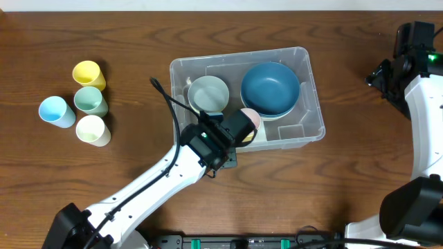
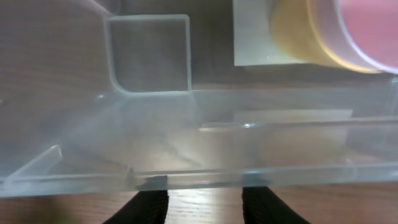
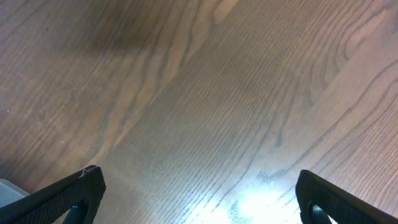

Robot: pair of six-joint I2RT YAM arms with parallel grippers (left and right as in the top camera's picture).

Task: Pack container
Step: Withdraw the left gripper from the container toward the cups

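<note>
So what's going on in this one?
The left gripper hangs open at the near wall of the clear container, holding nothing. Inside are a blue bowl, a grey-green bowl and a pink cup. Four pastel cups stand on the table to its left. The right gripper is open, off at the right.

We count one container, two bowls, one half-hidden pink vessel, and four cups.

Overhead looks straight down on the desk; left wrist closely faces the container, shared with overhead; right wrist closely faces bare wood
</note>
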